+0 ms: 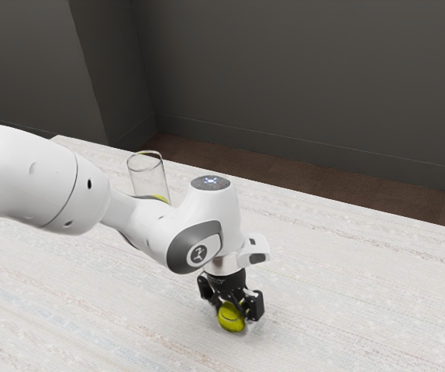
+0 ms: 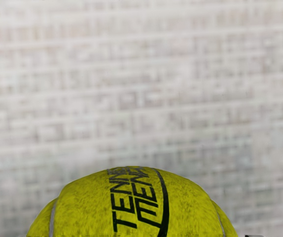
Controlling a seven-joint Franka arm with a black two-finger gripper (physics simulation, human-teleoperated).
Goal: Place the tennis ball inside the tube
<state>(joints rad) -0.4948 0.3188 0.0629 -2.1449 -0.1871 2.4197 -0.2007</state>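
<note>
From where I stand, the pale, streaky table [image 1: 346, 287], flecked with faint brown and blue, takes up most of what I see. Beyond it, toward twelve o'clock, rises a dark grey wall [image 1: 308, 85] with a low skirting [image 1: 300, 163], and a grey block of wall [image 1: 44, 70] juts out toward eleven. Reddish-brown floor [image 1: 331, 186] runs between wall and table. The white arm [image 1: 44, 182] reaches in from about ten o'clock as seen from the gripper [image 1: 231, 306], its hand pointing down. The clear tube [image 1: 146, 174] stands on the table toward eleven o'clock from the gripper, its lower part hidden behind the arm, with something yellow-green [image 1: 162, 199] peeking out low inside. The tennis ball [image 1: 231, 318] sits at the gripper's mouth, on its six o'clock side, well apart from the tube. I can't tell whether the gripper is clenched on it or merely around it, nor whether the ball touches the table. Black lettering [image 2: 134, 197] curves over the ball, partly too slanted to read, and the wrist view cuts off its lower part.
</note>
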